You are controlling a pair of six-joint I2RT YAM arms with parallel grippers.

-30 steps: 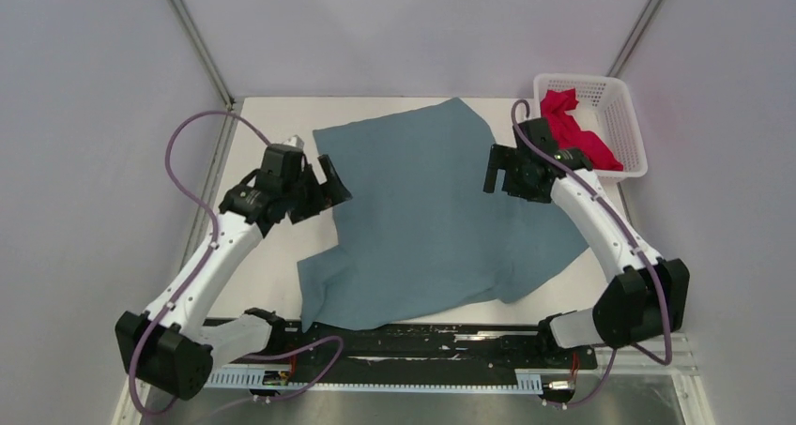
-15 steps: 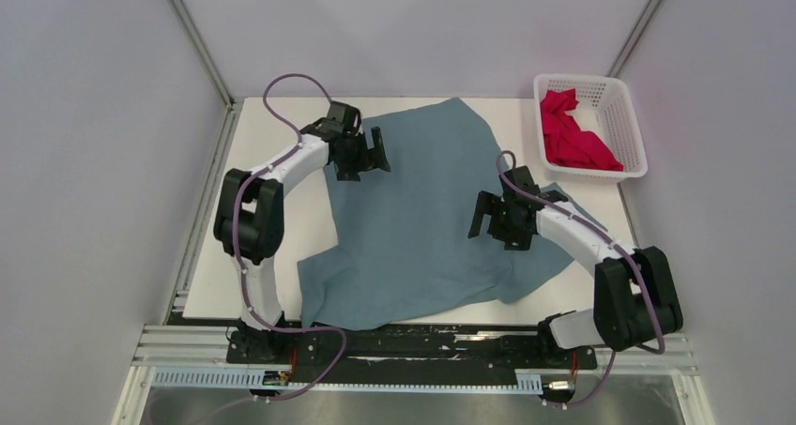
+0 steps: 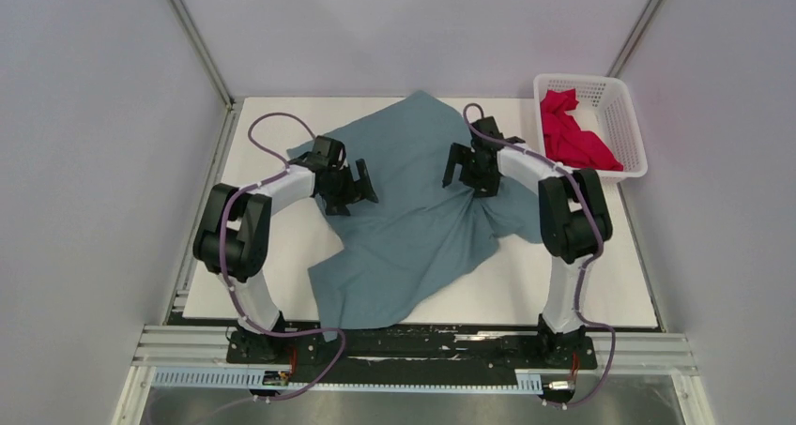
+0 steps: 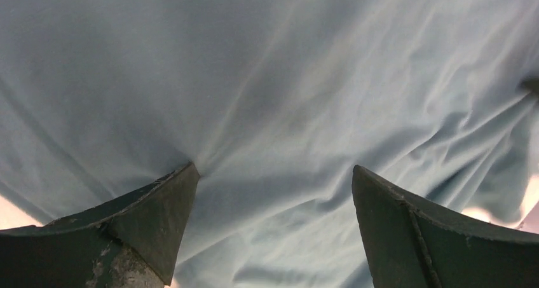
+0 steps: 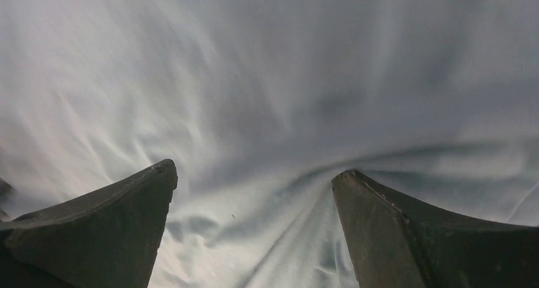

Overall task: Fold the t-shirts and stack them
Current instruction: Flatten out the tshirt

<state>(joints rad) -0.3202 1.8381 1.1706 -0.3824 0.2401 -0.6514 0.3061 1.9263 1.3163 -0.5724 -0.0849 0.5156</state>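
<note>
The dusty blue-grey t-shirt (image 3: 413, 214) lies unfolded and rumpled across the middle of the white table, with creases running between the two grippers. My left gripper (image 3: 354, 189) is open, its fingertips pressed onto the shirt's left part. The left wrist view shows only blue cloth (image 4: 273, 78) between the spread jaws (image 4: 273, 170). My right gripper (image 3: 469, 170) is open and pressed onto the shirt's upper right part. Its wrist view shows cloth (image 5: 267, 78) twisted round the right fingertip (image 5: 346, 180). The crimson-pink t-shirt (image 3: 571, 136) lies crumpled in the basket.
The white lattice basket (image 3: 589, 79) stands at the table's back right corner. Bare white tabletop (image 3: 582, 284) shows right of the shirt and at the near left. The booth's walls and frame posts close in both sides.
The left gripper came down onto the shirt. The right gripper came down and moved inward. The shirt was dragged inward and is now bunched and narrower.
</note>
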